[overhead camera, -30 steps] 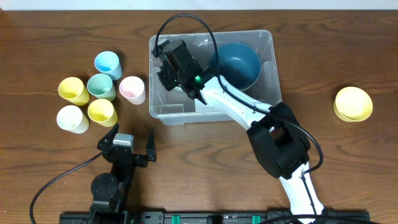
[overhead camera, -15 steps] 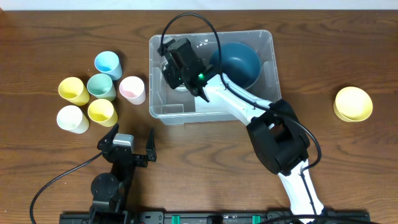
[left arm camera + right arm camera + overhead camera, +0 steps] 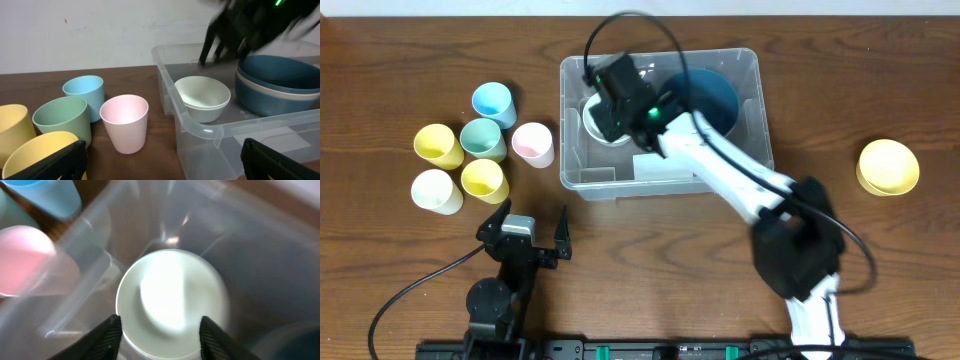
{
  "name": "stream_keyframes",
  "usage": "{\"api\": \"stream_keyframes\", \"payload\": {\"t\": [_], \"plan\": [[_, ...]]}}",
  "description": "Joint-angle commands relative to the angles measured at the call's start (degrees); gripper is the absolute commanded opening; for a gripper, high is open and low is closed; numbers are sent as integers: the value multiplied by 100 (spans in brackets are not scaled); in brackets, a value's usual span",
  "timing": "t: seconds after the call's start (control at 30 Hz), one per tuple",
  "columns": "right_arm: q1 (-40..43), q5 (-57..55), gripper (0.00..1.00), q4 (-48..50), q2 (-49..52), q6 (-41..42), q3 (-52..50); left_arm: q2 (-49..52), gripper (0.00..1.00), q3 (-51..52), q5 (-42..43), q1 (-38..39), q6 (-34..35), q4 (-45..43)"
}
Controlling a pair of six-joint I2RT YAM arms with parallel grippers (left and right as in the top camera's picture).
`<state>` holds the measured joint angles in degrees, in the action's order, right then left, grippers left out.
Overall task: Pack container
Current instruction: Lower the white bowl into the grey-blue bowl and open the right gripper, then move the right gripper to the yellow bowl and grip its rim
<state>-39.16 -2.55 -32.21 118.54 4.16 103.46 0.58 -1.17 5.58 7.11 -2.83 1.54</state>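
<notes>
The container (image 3: pixel 620 186) is a large clear bin at the back middle of the table. A white bowl (image 3: pixel 594 122) sits in its left end and stacked dark blue bowls (image 3: pixel 712 96) in its right end. My right gripper (image 3: pixel 618 100) hovers over the white bowl (image 3: pixel 172 300); its fingers (image 3: pixel 160 330) are spread wide and hold nothing. My left gripper (image 3: pixel 525 232) is open and empty near the front edge, facing the container (image 3: pixel 200 127) and the white bowl (image 3: pixel 202 95). Its fingertips (image 3: pixel 162 165) frame that view.
Several cups stand left of the bin: blue (image 3: pixel 492 100), green (image 3: pixel 482 138), pink (image 3: pixel 532 143), two yellow (image 3: pixel 437 145) (image 3: pixel 483 179) and cream (image 3: pixel 435 190). Stacked yellow bowls (image 3: pixel 887 165) sit at the far right. The pink cup (image 3: pixel 125 122) is closest to the bin wall.
My right gripper has drawn right and up off the white bowl, which now shows on the bin floor. The right arm has swung to the right. The left arm has not moved.
</notes>
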Motion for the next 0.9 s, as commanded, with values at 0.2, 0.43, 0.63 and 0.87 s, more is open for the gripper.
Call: {"api": "stream_keyframes", "payload": {"t": [0.2,0.43,0.63,0.87], "plan": [[911,-651,73,-1617,-1746,470,229,-35,98,94,42,-31,-13,208],[2297,-715,84,-2935,-2155,1080,229,-35,98,94,42,-31,-13,208],[3807,-754,86,-3777,-2015,1635,212,-35,98,94,42,-31,-13,208],[5110,-474,85,-3956,-1628,1668,181,-35,98,94,42,-31,-13,208]]}}
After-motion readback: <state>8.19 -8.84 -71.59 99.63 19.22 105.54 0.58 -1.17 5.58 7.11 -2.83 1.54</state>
